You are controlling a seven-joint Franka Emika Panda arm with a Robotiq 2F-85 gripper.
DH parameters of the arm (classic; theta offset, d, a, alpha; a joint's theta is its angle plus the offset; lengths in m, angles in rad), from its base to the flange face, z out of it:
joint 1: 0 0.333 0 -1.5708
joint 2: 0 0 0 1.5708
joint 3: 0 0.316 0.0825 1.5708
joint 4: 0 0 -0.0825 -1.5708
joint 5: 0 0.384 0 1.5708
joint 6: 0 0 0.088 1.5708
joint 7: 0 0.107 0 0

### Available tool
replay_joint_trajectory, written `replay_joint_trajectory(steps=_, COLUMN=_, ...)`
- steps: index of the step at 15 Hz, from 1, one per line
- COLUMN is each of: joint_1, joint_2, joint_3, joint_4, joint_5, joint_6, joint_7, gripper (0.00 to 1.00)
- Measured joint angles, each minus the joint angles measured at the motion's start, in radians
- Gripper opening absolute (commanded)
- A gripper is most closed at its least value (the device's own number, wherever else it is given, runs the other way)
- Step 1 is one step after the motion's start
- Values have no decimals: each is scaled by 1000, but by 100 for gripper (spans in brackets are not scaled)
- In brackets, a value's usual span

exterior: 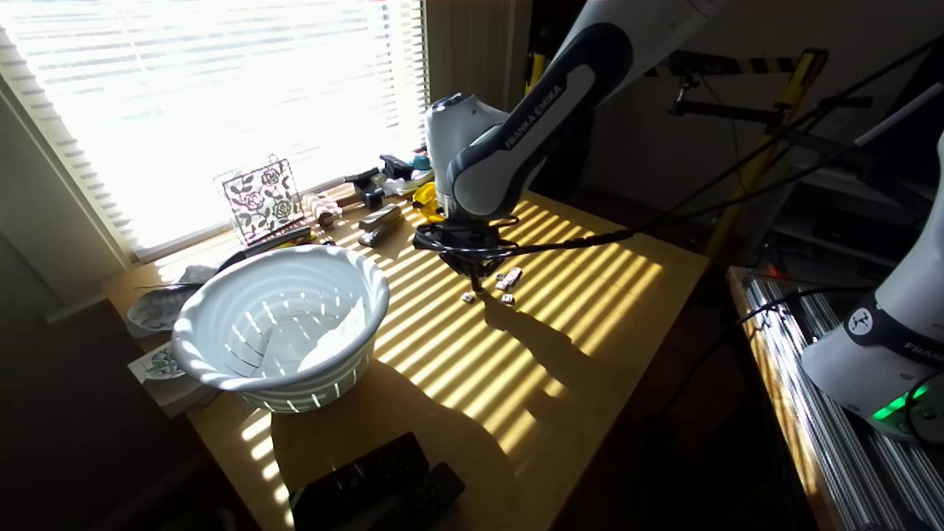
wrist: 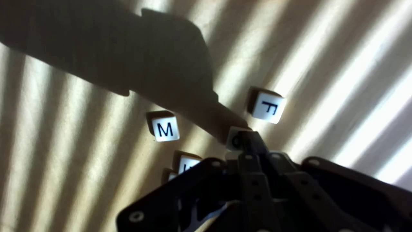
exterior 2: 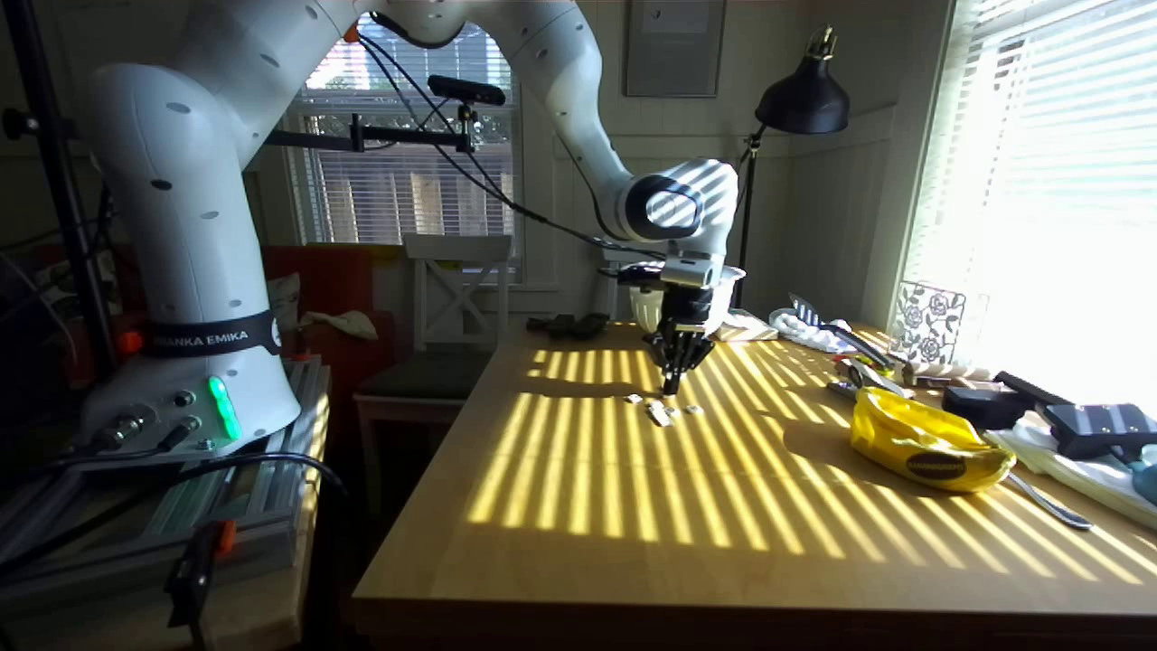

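Observation:
My gripper (wrist: 254, 141) is pointed down at the table, its dark fingers together with nothing visible between them. It also shows in both exterior views (exterior: 477, 283) (exterior 2: 671, 384). A white letter tile (wrist: 232, 137) with a round letter lies at the fingertips, its right part hidden by them; I cannot tell whether they touch it. A tile marked F (wrist: 269, 108) lies beyond, to the upper right. A tile marked M (wrist: 166, 129) lies to the left. Another tile (wrist: 187, 163) is partly hidden by the gripper's left linkage, with a further tile's edge beside it.
The wooden table (exterior 2: 578, 561) is striped with sunlight. A white basket (exterior: 317, 391) stands at one end, with black remote-like objects (exterior: 369, 472) near it. A yellow banana-shaped case (exterior 2: 913, 443), a floral holder (exterior: 262, 199) and clutter line the window side.

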Motion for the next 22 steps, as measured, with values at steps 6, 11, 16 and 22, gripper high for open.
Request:
replay_joint_trajectory(steps=6, joint_1=0, joint_2=6, joint_3=2, joint_4=11, joint_5=0, joint_6=0, joint_7=32, gripper=0)
replay_joint_trajectory(steps=11, joint_1=0, joint_2=10, joint_3=4, joint_4=19, joint_5=0, joint_6=0, joint_7=44, gripper=0)
replay_joint_trajectory(steps=16, joint_1=0, joint_2=12, joint_3=6, joint_4=22, joint_5=0, joint_6=0, joint_7=52, gripper=0)
replay_joint_trajectory(steps=22, joint_1=0, joint_2=12, joint_3=9, joint_4=23, joint_5=0, joint_6=0, joint_7=61, gripper=0)
